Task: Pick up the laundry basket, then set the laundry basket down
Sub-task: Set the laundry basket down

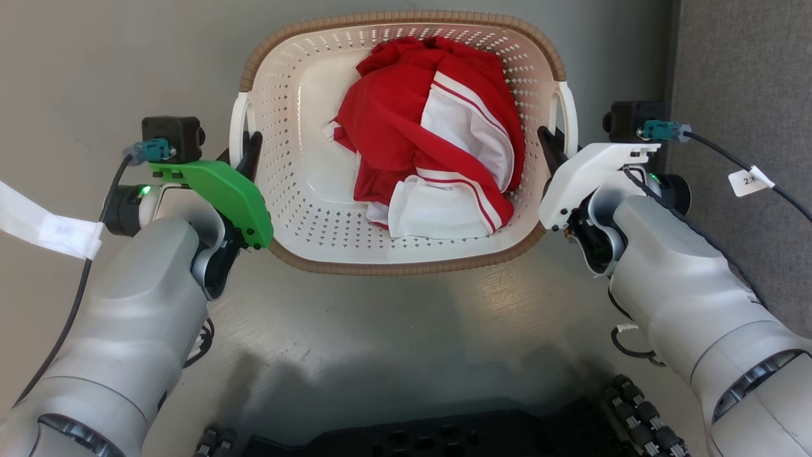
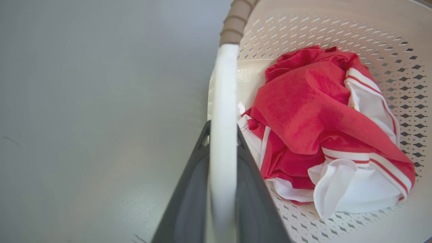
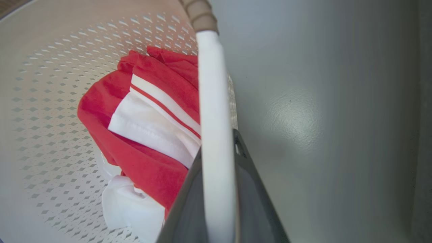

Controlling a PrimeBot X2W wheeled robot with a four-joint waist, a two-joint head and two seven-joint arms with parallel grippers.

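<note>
The laundry basket [image 1: 298,127] is cream-white and perforated, with a brown woven-look rim and a white handle on each side. It sits in the upper middle of the head view above the grey floor. My left gripper [image 1: 248,152] is shut on its left handle [image 2: 222,101], the white bar running between my two dark fingers [image 2: 189,195]. My right gripper [image 1: 550,149] is shut on the right handle [image 3: 212,101] in the same way, dark fingers [image 3: 251,202] on either side of the bar. Whether the basket rests on the floor cannot be told.
Red and white clothing [image 1: 431,127] lies bunched inside the basket. A dark grey wall or panel [image 1: 742,76] stands at the right. My wheeled base [image 1: 444,438] shows at the bottom edge. Grey floor [image 1: 95,63] lies open to the left.
</note>
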